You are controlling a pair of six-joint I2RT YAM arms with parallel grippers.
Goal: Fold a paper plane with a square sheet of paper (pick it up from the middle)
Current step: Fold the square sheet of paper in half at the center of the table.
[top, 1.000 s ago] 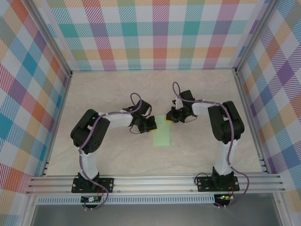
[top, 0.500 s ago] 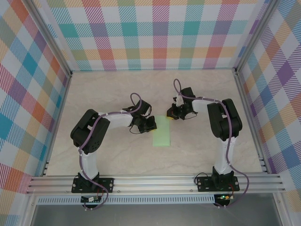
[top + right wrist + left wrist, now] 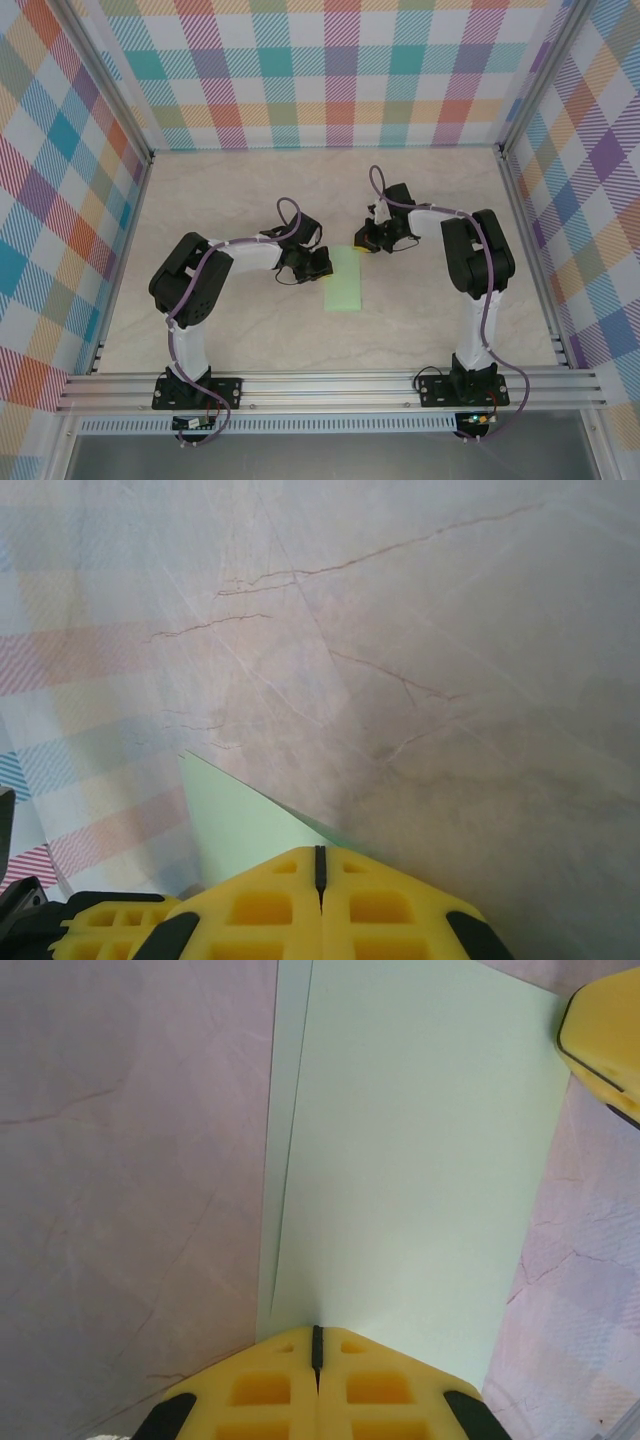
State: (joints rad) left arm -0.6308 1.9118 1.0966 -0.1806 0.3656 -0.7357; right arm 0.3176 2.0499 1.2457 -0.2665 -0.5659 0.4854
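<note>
Folded square sheet of paper (image 3: 345, 281) lies mid-frame, long axis top-to-bottom. Left wrist view adds offset layer edges. Left pincer (image 3: 321, 266) is clenched partway down its left edge and right pincer (image 3: 362, 247) at its upper right corner.

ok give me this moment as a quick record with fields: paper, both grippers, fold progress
paper: square sheet of paper folded into a narrow rectangle, flat on the table
layers: two, slightly offset along one long edge
left gripper: shut, tips at the paper's left edge
right gripper: shut, tips at the paper's far right corner
grip: cannot tell whether either gripper pinches the paper
progress: no nose or wings folded yet
</note>
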